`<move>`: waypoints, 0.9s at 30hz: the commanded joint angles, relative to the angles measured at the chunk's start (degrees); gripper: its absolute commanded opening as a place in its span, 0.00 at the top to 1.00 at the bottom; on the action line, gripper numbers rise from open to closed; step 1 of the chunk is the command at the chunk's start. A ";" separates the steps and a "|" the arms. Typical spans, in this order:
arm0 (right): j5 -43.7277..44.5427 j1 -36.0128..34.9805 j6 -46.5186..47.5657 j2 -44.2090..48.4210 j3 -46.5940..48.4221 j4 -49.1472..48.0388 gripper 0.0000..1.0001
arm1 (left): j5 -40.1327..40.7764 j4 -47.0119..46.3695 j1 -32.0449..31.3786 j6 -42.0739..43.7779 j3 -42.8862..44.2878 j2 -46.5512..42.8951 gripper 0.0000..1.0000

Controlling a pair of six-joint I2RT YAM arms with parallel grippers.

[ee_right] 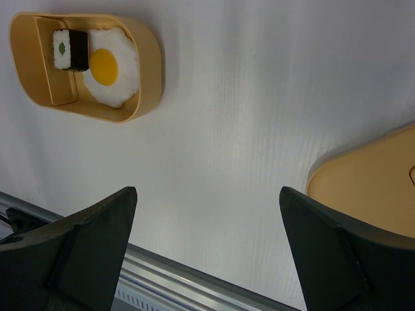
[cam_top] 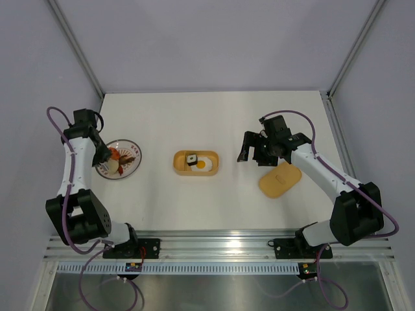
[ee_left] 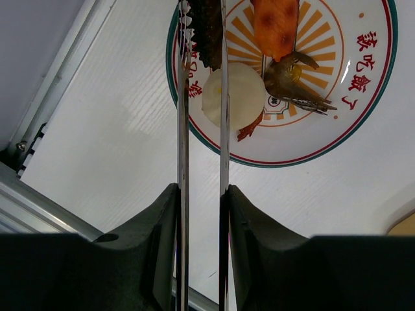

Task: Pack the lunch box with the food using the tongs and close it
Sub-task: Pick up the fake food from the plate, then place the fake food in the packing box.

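My left gripper (ee_left: pixel 202 189) is shut on the silver tongs (ee_left: pixel 183 129), one thin arm against each finger. The tong tips reach over the patterned plate (ee_left: pixel 337 139) and straddle a dark brown piece (ee_left: pixel 206 32). A white round piece (ee_left: pixel 241 97), an orange piece (ee_left: pixel 275 26) and a brown shrimp-like piece (ee_left: pixel 295 81) lie beside it. The yellow lunch box (cam_top: pixel 178 170) stands mid-table holding a fried egg (ee_right: pixel 110 68) and a sushi roll (ee_right: pixel 70 50). Its lid (cam_top: pixel 279 179) lies flat to the right. My right gripper (cam_top: pixel 253 154) hangs open above the table between box and lid.
The plate (cam_top: pixel 133 155) sits at the table's left, close to the side wall frame. An aluminium rail (ee_right: pixel 194 285) runs along the near edge below my right gripper.
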State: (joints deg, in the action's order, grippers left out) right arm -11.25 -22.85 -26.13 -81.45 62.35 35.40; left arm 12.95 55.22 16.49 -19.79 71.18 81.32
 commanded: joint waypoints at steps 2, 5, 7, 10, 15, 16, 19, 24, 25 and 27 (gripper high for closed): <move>-0.62 0.26 0.20 0.06 2.08 -0.15 0.00 | 3.75 0.59 -0.49 -0.60 3.18 -4.94 0.89; -0.44 0.26 0.03 0.24 1.90 -0.15 0.01 | 3.22 1.64 -1.72 -0.34 4.58 -6.78 0.90; -0.09 0.18 -0.15 0.33 1.90 -0.15 0.01 | 2.87 2.52 -2.69 -0.07 5.55 -7.49 0.93; 0.61 0.26 -0.06 0.68 1.81 0.37 0.01 | 3.48 4.62 -6.28 0.19 7.48 -8.63 0.95; 2.19 0.18 0.29 1.73 1.73 1.34 0.01 | 3.14 8.23 -14.63 -1.65 8.72 -10.39 0.97; 2.37 0.18 0.12 1.99 1.64 1.69 0.01 | 2.96 8.67 -15.86 -2.00 8.80 -10.74 0.98; 2.98 0.26 -0.24 2.79 1.72 2.74 0.00 | 2.26 10.43 -20.96 -3.32 8.80 -12.23 1.00; 4.92 0.26 -0.50 4.63 1.64 4.24 0.01 | -1.34 12.89 -30.01 -5.61 7.58 -13.91 1.00; 4.92 0.26 -1.02 4.89 1.46 4.33 0.01 | -1.70 13.33 -31.33 -5.78 7.14 -14.17 1.00; 4.74 0.26 -1.38 5.95 1.20 4.68 0.00 | -3.01 13.77 -33.80 -5.44 6.00 -14.34 1.00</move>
State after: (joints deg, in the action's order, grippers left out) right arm -7.94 -22.85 -26.59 -78.30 62.35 38.96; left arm 12.71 68.34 -15.07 -24.25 77.23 68.71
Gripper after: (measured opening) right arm 0.993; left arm 0.339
